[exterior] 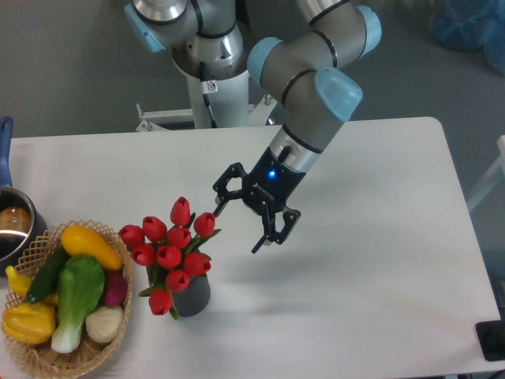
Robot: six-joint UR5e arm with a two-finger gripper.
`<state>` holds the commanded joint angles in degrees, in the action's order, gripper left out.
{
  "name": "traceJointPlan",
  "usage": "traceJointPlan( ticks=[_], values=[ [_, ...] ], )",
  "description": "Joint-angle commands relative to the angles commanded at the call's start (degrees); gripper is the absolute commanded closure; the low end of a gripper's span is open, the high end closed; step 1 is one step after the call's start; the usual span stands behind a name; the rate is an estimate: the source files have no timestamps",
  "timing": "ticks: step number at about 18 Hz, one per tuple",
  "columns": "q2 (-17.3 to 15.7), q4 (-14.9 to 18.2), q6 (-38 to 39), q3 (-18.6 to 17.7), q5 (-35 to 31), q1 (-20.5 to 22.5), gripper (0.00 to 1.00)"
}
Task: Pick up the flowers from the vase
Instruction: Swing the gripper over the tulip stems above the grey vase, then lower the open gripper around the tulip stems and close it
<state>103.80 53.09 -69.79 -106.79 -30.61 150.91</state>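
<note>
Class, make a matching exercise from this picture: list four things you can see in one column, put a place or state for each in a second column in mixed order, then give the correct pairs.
Things
1. flowers
2. gripper
3. basket
4. pot

Places or states
A. open, above the table, just right of the red buds
B. at the left edge, only partly in view
C. standing in the dark grey vase
D. holding vegetables, left of the vase

Pairs: 1-C, 2-A, 3-D, 4-B
</note>
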Motion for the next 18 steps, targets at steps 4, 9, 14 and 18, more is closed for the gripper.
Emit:
traceJointPlan(
  ticks=[4,9,14,18],
  values=[
    [0.26,-0.09,-0.09,0.00,3.89,-0.18,0.00],
    [1.93,-0.35,-0.53,0.00,7.84,-1.49,0.00],
    [2.98,-0.44,-0.88,0.26,8.20,-2.99,0.00],
    [4.04,-0.62,-0.88,0.62,8.55,-5.01,0.03]
  ],
)
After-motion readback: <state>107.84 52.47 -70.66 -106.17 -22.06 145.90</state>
